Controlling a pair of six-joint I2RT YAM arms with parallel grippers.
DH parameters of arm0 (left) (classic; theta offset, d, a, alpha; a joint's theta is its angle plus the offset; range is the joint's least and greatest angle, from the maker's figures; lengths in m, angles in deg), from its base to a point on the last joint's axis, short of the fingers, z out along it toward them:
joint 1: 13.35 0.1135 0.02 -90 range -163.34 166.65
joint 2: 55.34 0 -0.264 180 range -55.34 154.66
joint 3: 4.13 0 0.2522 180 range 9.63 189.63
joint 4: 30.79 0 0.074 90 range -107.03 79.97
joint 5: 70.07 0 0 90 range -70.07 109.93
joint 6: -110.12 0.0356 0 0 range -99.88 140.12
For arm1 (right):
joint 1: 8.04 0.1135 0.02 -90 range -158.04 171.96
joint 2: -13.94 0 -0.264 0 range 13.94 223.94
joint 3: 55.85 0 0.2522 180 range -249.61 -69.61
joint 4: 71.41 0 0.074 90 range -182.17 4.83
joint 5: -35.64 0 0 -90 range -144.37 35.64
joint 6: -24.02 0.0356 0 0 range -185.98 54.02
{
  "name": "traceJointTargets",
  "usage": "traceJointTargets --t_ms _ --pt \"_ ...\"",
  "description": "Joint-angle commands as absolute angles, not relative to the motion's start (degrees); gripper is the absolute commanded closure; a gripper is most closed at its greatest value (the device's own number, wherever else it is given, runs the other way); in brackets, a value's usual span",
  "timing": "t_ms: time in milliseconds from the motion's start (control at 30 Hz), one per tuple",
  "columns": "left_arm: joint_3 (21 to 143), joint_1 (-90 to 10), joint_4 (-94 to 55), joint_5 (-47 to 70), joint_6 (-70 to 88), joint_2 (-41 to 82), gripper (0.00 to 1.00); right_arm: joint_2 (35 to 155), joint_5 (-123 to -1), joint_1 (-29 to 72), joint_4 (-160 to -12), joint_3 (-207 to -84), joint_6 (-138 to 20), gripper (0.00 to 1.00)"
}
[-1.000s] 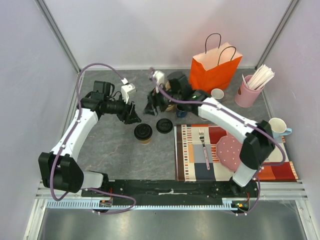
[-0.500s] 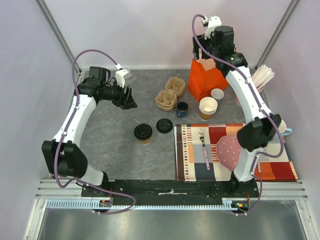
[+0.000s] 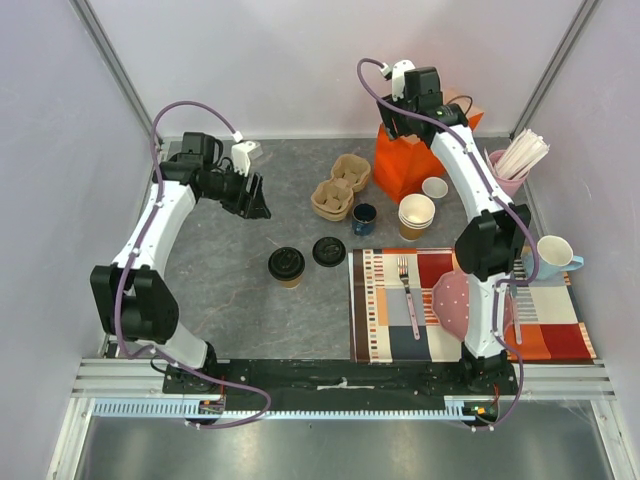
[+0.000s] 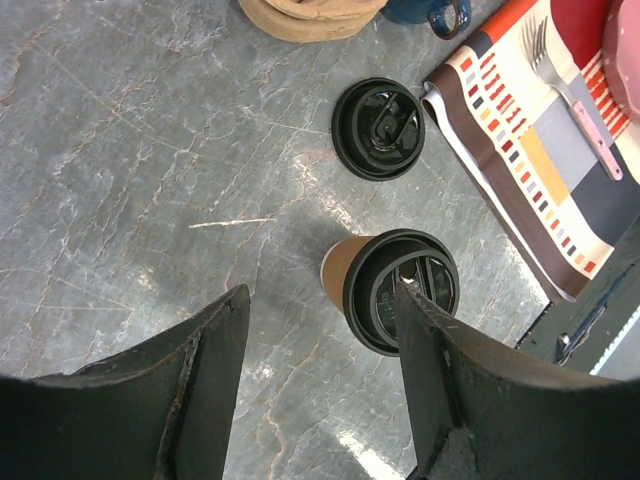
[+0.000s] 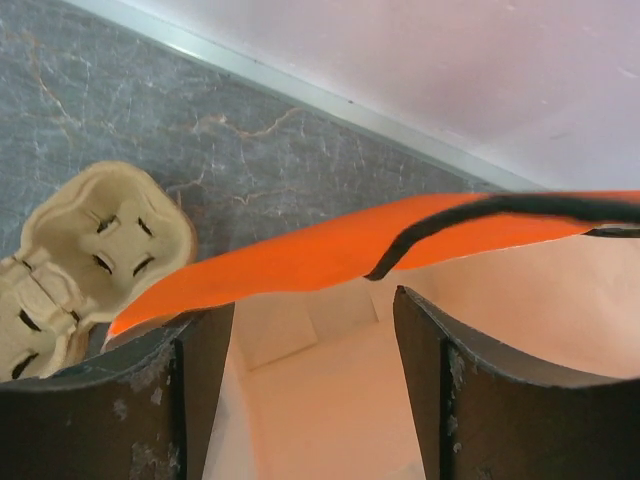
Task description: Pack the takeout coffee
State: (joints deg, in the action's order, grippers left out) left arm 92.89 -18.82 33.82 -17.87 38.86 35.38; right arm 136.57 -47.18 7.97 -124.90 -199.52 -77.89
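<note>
The takeout coffee (image 3: pixel 286 265), a brown paper cup with a black lid, stands on the grey table left of the placemat; in the left wrist view the takeout coffee (image 4: pixel 400 290) lies ahead of the right finger. My left gripper (image 3: pixel 255 196) hovers behind and left of it, open and empty (image 4: pixel 320 300). The orange paper bag (image 3: pixel 415 165) stands at the back. My right gripper (image 3: pixel 400 122) hangs over its open mouth, open, with only the bag's pale inside between the fingers (image 5: pixel 308 305). The bag's rim (image 5: pixel 300 255) bends across that view.
A loose black lid (image 3: pixel 329 251) lies beside the coffee. A moulded cup carrier (image 3: pixel 340 188), a dark mug (image 3: pixel 363 217), a stack of paper cups (image 3: pixel 416 215) and a small white cup (image 3: pixel 434 187) sit mid-table. A striped placemat (image 3: pixel 390 320) holds a fork (image 3: pixel 408 290) and pink plate (image 3: pixel 455 300).
My right arm swung from the cup carrier up to the orange bag, then settled slightly left over its mouth. My left gripper drew back from the coffee toward the far left.
</note>
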Motion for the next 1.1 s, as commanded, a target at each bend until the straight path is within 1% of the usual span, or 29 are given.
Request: traceJointTargets --t_ms 0,300,367,467,500,533,600,700,733,867,933,1000,1067 --pt "92.07 -18.53 32.37 -14.61 40.16 30.88 0.34 132.07 -47.33 7.96 -125.69 -197.67 -80.31 0.27" --pt "90.49 -18.53 31.40 -11.27 40.16 27.89 0.34 127.85 -47.33 7.69 -125.60 -203.65 -82.15 0.25" --pt "89.79 -18.53 31.04 -11.01 39.98 27.11 0.34 125.93 -48.38 7.52 -125.60 -202.86 -82.94 0.24" --pt "88.38 -18.44 30.69 -10.48 40.60 25.52 0.34 122.68 -53.21 7.43 -125.60 -199.09 -85.23 0.21" --pt "87.68 -18.44 30.34 -10.39 41.21 24.21 0.34 121.70 -56.62 7.52 -125.51 -197.68 -85.84 0.21" --pt "87.41 -18.44 30.08 -10.39 41.39 23.77 0.34 120.74 -58.48 7.43 -125.51 -194.97 -86.89 0.18" --pt "87.23 -18.44 29.81 -10.56 42.26 22.71 0.34 119.41 -61.82 7.43 -126.39 -193.11 -88.30 0.15" --pt "87.85 -18.44 29.81 -10.92 42.71 22.79 0.34 120.98 -61.14 7.43 -127.79 -192.74 -89.19 0.14" --pt "88.11 -18.36 30.07 -11.00 42.71 23.14 0.34 121.77 -61.22 7.52 -128.58 -194.31 -89.36 0.14" --pt "88.82 -18.44 30.69 -11.35 43.50 24.37 0.34 125.55 -61.84 7.52 -132.62 -196.09 -89.89 0.17" --pt "88.73 -18.44 30.69 -11.36 43.15 25.16 0.34 126.00 -60.70 7.43 -132.63 -194.60 -89.89 0.21" --pt "88.55 -18.44 30.95 -11.44 42.97 25.87 0.34 127.05 -58.86 7.43 -132.81 -194.24 -90.76 0.22" --pt "88.29 -18.36 31.13 -11.18 43.32 25.78 0.34 128.89 -56.49 7.43 -133.16 -195.03 -91.91 0.25"
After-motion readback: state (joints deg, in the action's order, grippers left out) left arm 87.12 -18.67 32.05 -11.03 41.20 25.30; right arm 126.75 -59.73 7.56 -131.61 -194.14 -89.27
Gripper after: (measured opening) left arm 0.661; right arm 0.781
